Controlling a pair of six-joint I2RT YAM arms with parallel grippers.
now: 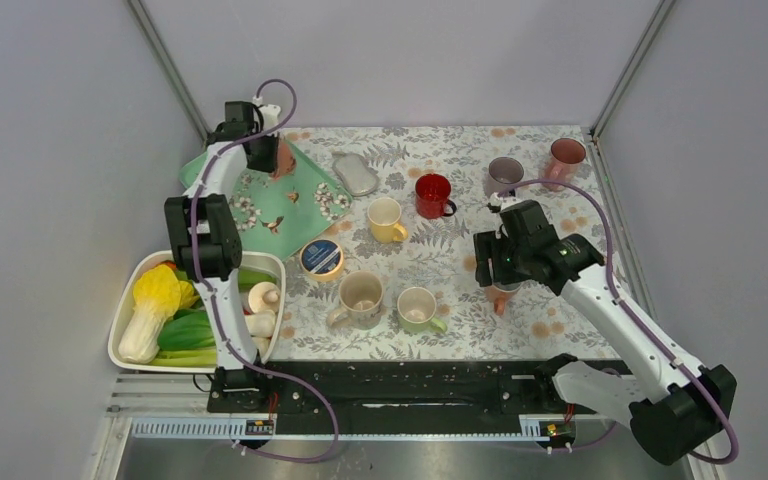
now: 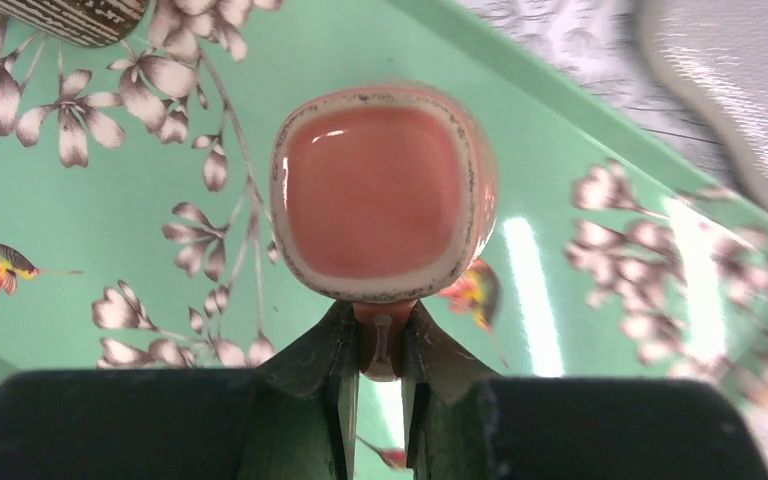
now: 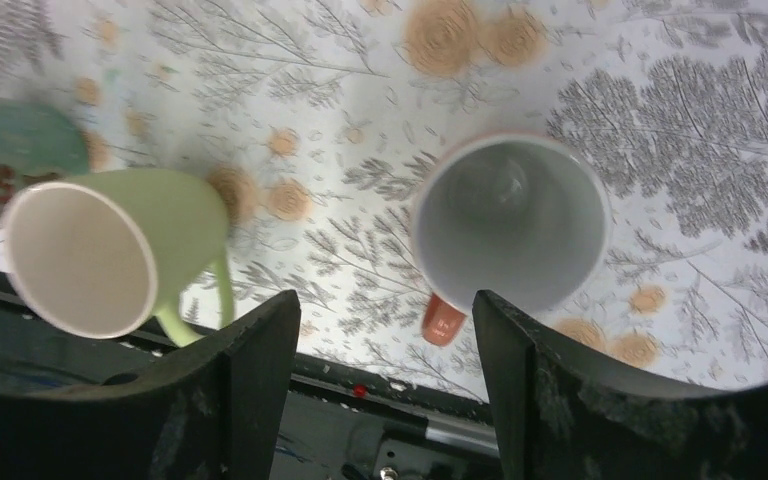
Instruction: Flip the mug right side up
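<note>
- Closest to the lens, we see the left tool (image 2: pixel 380 345) clenched on the handle of the pink mug (image 2: pixel 380 190), its two dark fingers (image 2: pixel 325 370) pressing the handle from either side.
- We find the pink mug held in the air above the mint-green floral tray (image 2: pixel 80 250) at the far left of the tabletop (image 1: pixel 440 255). A glossy pink, cream-rimmed face is turned to the wrist camera, and we cannot tell whether that face is its base or its mouth.
- Beside the tray's right edge we see a grey oval dish (image 1: pixel 356 172).
- We see the right tool (image 3: pixel 380 400) released, its jaws spread wide above an orange mug (image 3: pixel 508 220) without touching it. That mug stands upright near the front right of the tabletop, showing a white inside.
- To the left in the right wrist view we see a light green mug (image 3: pixel 90 255), upright, handle toward the near edge.
- From above we see a beige mug (image 1: pixel 361 296) just left of the green one, and a round blue-lidded tin (image 1: pixel 321 258) behind it.
- Farther back we count a yellow mug (image 1: pixel 386 220), a red mug (image 1: pixel 433 195), a grey-mauve cup (image 1: pixel 505 172) and a pink tumbler (image 1: pixel 566 158), all upright.
- At front left we see a white bin (image 1: pixel 116 335) holding a cabbage (image 1: pixel 150 310), green leaves and mushrooms (image 1: pixel 263 297).
</note>
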